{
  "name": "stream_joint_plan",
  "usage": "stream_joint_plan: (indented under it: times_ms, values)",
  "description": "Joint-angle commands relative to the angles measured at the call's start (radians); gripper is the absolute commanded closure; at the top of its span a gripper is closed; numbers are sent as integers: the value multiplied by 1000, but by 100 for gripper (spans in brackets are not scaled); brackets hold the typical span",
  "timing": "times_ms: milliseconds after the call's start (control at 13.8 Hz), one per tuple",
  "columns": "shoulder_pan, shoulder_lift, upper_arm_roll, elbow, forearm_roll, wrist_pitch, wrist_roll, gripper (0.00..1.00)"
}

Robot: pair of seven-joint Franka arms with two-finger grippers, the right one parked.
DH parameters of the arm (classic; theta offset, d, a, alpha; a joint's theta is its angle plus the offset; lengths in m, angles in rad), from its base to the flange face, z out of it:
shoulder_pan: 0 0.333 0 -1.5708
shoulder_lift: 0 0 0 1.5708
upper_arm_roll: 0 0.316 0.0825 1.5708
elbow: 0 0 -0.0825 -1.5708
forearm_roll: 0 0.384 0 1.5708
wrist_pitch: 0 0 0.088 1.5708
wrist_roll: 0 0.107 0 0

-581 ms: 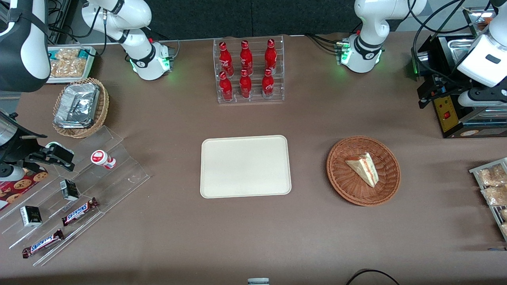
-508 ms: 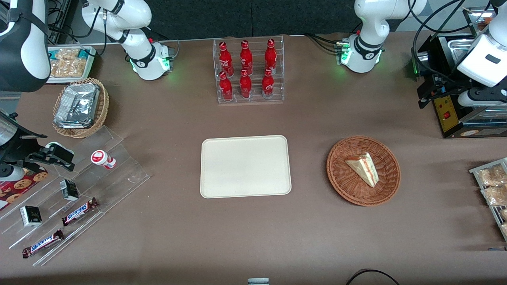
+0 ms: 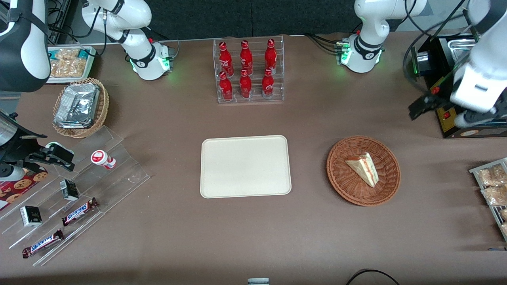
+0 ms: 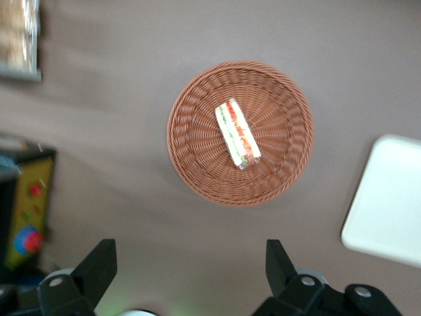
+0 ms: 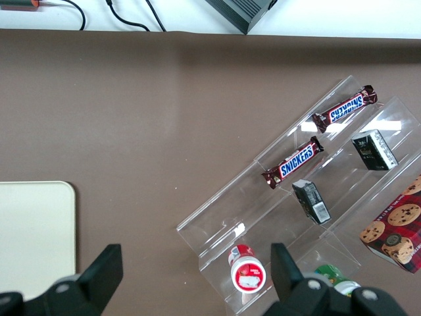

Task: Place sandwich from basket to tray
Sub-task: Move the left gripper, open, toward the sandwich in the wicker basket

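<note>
The sandwich [image 3: 363, 169], a pale wedge with red and green filling at its cut edge, lies in the round reddish-brown basket [image 3: 344, 185]. The cream tray [image 3: 245, 166] sits bare at the table's middle, beside the basket. My left arm [image 3: 477, 85] hangs high over the working arm's end of the table, farther from the front camera than the basket. In the left wrist view the gripper [image 4: 187, 263] is open with nothing between its fingers [image 4: 100, 262], well above the table and short of the basket [image 4: 197, 164], the sandwich [image 4: 238, 133] and a corner of the tray [image 4: 391, 204].
A black machine [image 3: 447, 114] stands under the left arm. Bagged snacks [image 3: 491, 186] lie at the working arm's table edge. A rack of red bottles [image 3: 247, 71] stands farther from the front camera than the tray. Acrylic tiers [image 3: 79, 190] and a tan basket [image 3: 81, 107] are toward the parked arm's end.
The left arm's hand has swung nearer the front camera and a little toward the basket. Sandwich, basket and tray have not moved.
</note>
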Motion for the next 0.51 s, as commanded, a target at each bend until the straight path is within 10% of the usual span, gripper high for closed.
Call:
stream_joint_plan:
  times_ms: [0, 435]
  values:
    - [-7, 24, 3, -116, -16, 125, -193, 0]
    - [-17, 129, 0, -318, -39, 459, -372, 0]
